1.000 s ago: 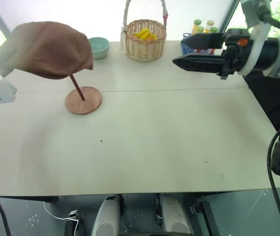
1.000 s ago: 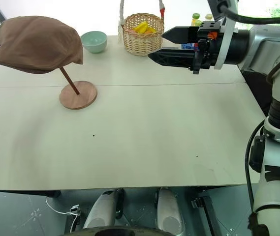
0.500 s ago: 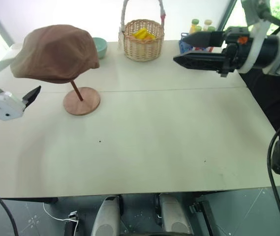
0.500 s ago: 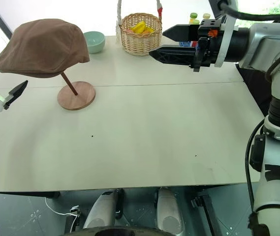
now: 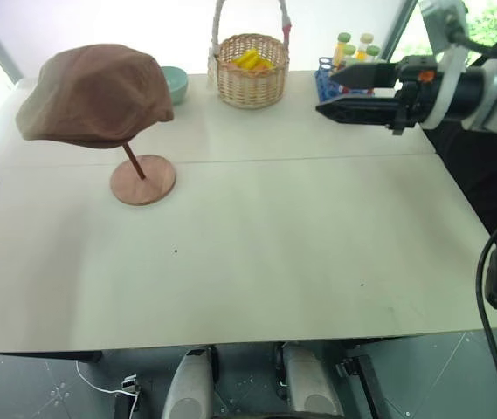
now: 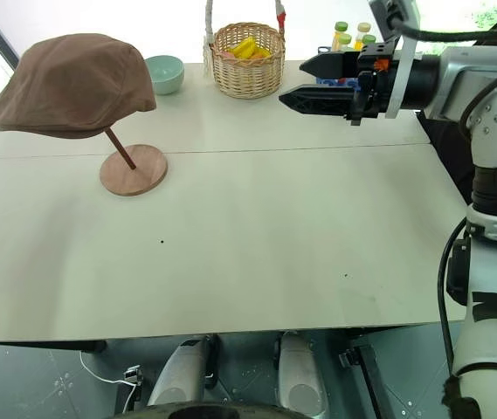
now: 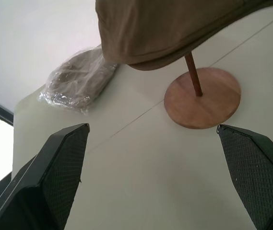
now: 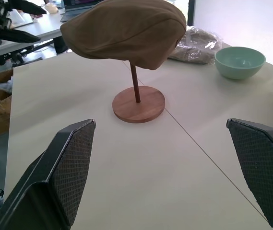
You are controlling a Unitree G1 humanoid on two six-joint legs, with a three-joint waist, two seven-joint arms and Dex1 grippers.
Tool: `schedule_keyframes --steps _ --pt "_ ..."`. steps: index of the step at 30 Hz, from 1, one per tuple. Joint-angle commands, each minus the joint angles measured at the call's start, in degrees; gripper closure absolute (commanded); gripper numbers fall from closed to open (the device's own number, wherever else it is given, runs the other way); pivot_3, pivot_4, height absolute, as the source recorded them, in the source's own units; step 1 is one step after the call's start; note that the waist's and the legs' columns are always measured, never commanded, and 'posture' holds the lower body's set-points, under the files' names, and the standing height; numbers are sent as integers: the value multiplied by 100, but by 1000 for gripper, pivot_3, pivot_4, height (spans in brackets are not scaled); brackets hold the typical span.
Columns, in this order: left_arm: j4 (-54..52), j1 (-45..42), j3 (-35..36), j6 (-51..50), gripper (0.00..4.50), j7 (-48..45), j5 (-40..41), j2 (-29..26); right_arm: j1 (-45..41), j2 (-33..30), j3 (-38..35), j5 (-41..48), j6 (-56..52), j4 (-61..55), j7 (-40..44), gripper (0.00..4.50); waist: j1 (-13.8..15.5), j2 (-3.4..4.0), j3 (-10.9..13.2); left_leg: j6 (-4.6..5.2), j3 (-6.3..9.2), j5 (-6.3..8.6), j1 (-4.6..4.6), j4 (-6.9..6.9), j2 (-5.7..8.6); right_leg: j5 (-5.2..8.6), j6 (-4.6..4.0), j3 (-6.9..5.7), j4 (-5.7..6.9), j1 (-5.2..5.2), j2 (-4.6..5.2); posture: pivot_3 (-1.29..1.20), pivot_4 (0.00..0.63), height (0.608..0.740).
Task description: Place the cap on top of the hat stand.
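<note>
Head stereo pair: high, looking forward and down over pale counter (image 5: 300,244); both eyes share whole counter, slightly offset. Left wrist view: low, close, facing down past soft brown fabric cap (image 7: 174,28) toward round reddish-brown wooden stand (image 7: 202,97). Right wrist view: farther off, near level, facing across counter at same cap and stand. All views share cap on stand; head pair and right wrist view share mint bowl (image 8: 240,62).

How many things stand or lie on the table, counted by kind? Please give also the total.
Cap, on the stand: 1
Hat stand: 1
Green bowl: 1
Wicker basket with yellow contents: 1
Blue rack of small bottles: 1
Clear plastic bag: 1
Total: 6
</note>
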State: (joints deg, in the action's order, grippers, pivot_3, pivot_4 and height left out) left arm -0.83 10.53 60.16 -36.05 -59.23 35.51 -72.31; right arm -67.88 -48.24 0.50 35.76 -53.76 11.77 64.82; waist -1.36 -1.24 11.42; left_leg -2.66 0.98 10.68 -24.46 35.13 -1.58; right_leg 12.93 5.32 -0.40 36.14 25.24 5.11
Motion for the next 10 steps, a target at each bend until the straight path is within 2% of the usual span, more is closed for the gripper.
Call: schedule_keyframes --steps 1,6,10 --pt "457 -29 804 -926 41 -890 147 -437 -392 -111 33 -245 407 264 384 0 -28 -3 -2 0 -1 0 0 -1 -6 -2 -3 1 -1 2 -6 0 150 740" --pt "1043 -313 1015 -1391 41 -1609 -79 -947 -719 -71 83 -413 639 720 853 0 -102 -3 -2 -1 -2 1 -2 -5 -9 -2 -5 1 -2 5 -9 0 150 740" --pt "949 -433 1103 -1741 41 -2063 -268 -1128 -632 -37 131 -474 726 686 1148 0 -133 -3 -2 -1 -4 2 -2 -7 -12 -3 -7 1 -2 8 -10 0 150 740"
